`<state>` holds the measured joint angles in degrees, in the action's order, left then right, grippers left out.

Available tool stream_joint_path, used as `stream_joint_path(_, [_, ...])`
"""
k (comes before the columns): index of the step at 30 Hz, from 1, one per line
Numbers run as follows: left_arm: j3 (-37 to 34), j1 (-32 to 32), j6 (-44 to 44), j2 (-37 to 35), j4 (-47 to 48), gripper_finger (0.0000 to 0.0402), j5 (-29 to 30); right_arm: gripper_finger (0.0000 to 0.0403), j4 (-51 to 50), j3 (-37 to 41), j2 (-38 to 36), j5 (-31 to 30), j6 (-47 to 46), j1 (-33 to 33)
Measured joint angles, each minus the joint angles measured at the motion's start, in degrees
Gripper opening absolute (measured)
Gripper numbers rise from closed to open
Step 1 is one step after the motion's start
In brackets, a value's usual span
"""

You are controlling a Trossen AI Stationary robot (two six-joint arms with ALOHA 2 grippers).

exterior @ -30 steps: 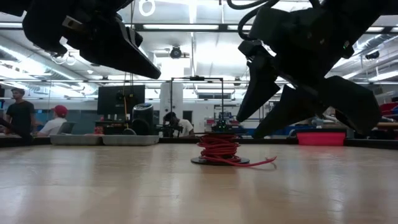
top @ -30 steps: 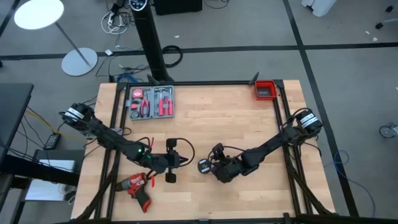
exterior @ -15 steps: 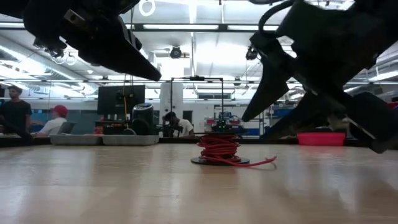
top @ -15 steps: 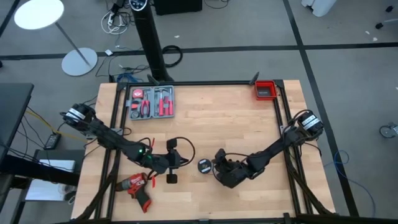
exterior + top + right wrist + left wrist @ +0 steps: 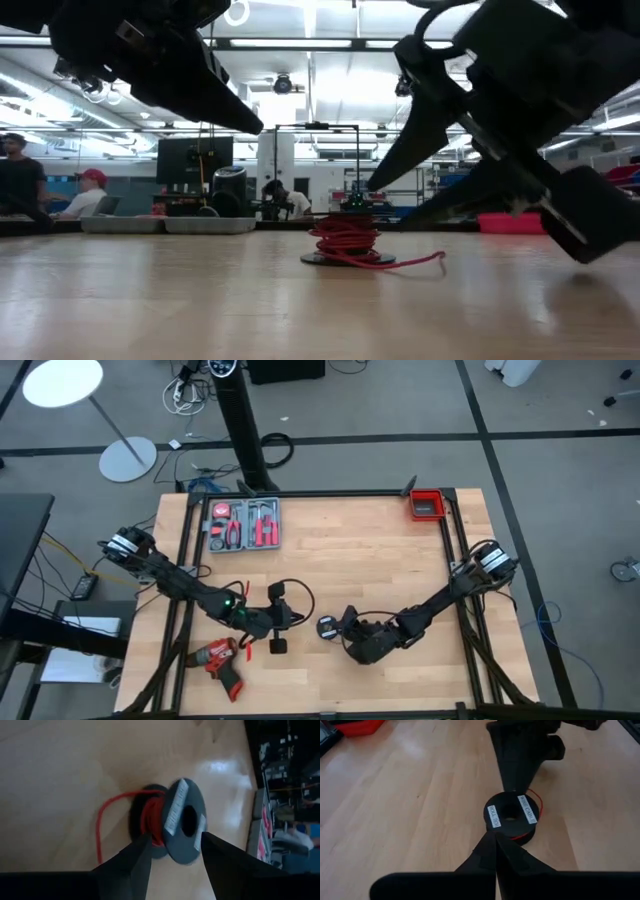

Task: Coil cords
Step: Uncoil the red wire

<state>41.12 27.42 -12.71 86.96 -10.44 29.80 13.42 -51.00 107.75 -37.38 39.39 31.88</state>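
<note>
A black spool (image 5: 326,626) wound with the thin red wire (image 5: 345,238) stands on its lower flange mid-table; the wire's loose end (image 5: 425,262) trails on the wood. My right gripper (image 5: 175,852) is open, one finger on each side of the spool's upper flange (image 5: 185,822), and comes from the table's right. My left gripper (image 5: 496,842) is shut and hovers just left of the spool (image 5: 512,815). My left arm's own black cable (image 5: 298,600) loops in the air around my left gripper (image 5: 283,620); I cannot tell whether it touches it.
A red drill (image 5: 220,658) lies near the front left. A tray of red-handled hand tools (image 5: 245,525) sits at the far left and a red bin (image 5: 426,505) at the far right corner. People show in the room behind the table (image 5: 25,185).
My right gripper has moved a little toward the table's near edge and stays open at the spool.
</note>
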Motion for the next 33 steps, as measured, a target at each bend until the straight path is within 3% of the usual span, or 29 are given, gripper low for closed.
stream_joint_path(16, [0.0, 0.0, 0.2, 0.0, -0.1, 0.0001, 0.0, 0.0150, 4.5, -0.1, 1.7, 1.9, 4.6, -1.1])
stream_joint_path(22, [0.0, 0.0, 0.2, 0.0, -0.1, 0.0001, 0.0, 0.0108, 4.7, 0.0, 1.7, 3.8, 4.2, -2.0])
stream_joint_path(29, [0.0, 0.0, 0.2, 0.0, 0.0, 0.0001, -0.1, 0.0016, 5.3, 0.0, 1.7, 2.9, 4.4, -2.0])
stream_joint_path(33, [0.0, 0.0, 0.4, 0.0, 0.0, 0.0001, -0.1, 0.0011, 6.4, 0.0, 1.8, -0.1, 4.6, -2.3])
